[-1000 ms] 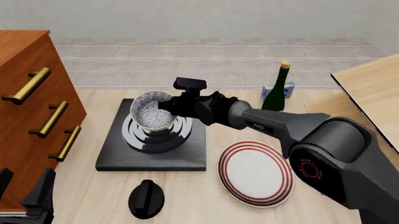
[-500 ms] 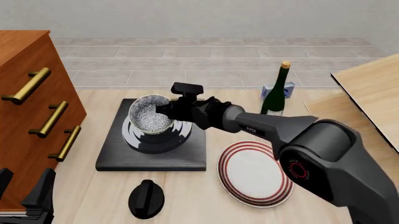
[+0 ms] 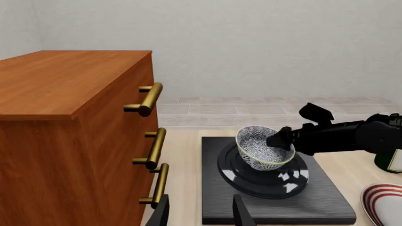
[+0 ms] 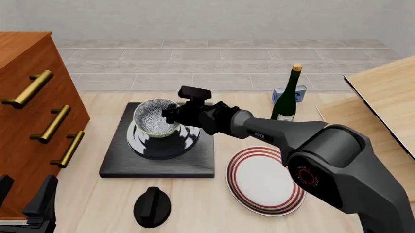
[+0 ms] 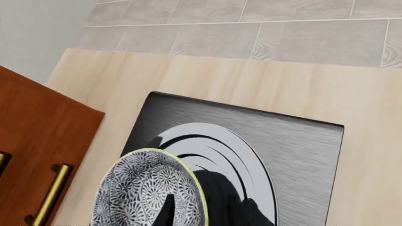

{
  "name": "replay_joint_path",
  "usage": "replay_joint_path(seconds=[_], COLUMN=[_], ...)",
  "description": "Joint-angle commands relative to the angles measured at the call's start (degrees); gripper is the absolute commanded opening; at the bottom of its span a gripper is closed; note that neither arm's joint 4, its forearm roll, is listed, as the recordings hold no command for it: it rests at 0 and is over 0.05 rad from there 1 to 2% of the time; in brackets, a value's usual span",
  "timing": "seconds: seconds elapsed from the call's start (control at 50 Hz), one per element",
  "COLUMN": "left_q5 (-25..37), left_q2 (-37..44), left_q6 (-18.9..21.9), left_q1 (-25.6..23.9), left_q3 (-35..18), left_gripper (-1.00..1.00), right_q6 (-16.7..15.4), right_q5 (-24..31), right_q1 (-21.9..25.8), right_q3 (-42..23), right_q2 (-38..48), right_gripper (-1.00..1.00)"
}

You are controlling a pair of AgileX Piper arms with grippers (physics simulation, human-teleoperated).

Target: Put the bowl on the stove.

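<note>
The speckled grey-white bowl (image 4: 153,118) sits tilted and low over the burner rings of the black stove (image 4: 123,158); I cannot tell whether it touches them. My right gripper (image 4: 170,114) is open around the bowl's right rim, one finger inside and one outside. The right wrist view shows the bowl (image 5: 141,190), the gripper (image 5: 191,207) and the stove (image 5: 295,141). In the left wrist view the bowl (image 3: 261,148) leans above the stove (image 3: 320,200), with the right gripper (image 3: 279,140) on its rim. My left gripper (image 4: 26,206) is open and empty at the near left, and it also shows in the left wrist view (image 3: 201,213).
A wooden dresser (image 4: 26,111) with brass handles stands left of the stove. A white plate with red rings (image 4: 266,180) lies right of the stove and a black knob (image 4: 151,206) lies in front. A green bottle (image 4: 287,99) and a small box stand behind. A wooden board (image 4: 382,97) is at the right.
My right gripper has carried the bowl slightly left and lower onto the burner rings; over the last half second it barely moved. The left arm has not moved.
</note>
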Motion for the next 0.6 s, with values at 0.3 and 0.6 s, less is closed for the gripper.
replay_joint_path(seconds=[0.3,0.6], left_q5=[0.0,0.0], left_q2=[0.0,0.0], left_q6=[0.0,0.0], left_q1=[0.0,0.0], left_q3=[0.0,0.0], left_gripper=[1.00,1.00], right_q6=[-0.7,-2.4], right_q5=[1.0,3.5], right_q1=[0.2,0.0], right_q3=[0.8,0.8], right_q2=[-2.0,-6.1], right_gripper=[1.00,1.00])
